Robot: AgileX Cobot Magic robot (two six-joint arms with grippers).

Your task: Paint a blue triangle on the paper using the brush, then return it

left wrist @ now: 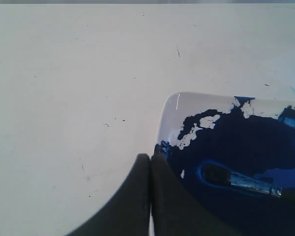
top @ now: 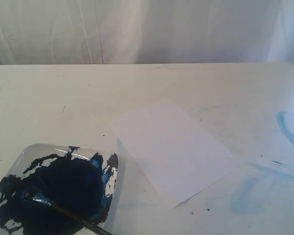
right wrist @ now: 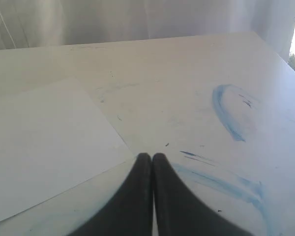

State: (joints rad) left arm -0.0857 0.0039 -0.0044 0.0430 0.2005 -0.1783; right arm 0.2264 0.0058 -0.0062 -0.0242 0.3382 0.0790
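Brush [top: 63, 209]: lies in the paint tray [top: 34, 149] at the near-left corner of the tabletop [top: 63, 98]. Bristles sit in the dark blue pool; the handle slants out toward the near edge. Nothing grips it.

Left gripper [left wrist: 151, 156]: clenched, tips pressed together, empty, just beside a tray corner.

Right gripper [right wrist: 151, 156]: also clenched and empty, hanging beside an edge of the paper [top: 171, 147].

Paper: mid-table, lying askew, blank. No blue triangle on it.

Pale blue smears [top: 289, 127]: old paint toward the right edge, off the sheet. White curtain [top: 137, 29] beyond the far edge.

Step, as judged: the start, brush pickup not yet done. Next move calls for the left jaws to spread, then straddle the handle clear of the wet pool. The thin handle could roll or drag paint over the rim.
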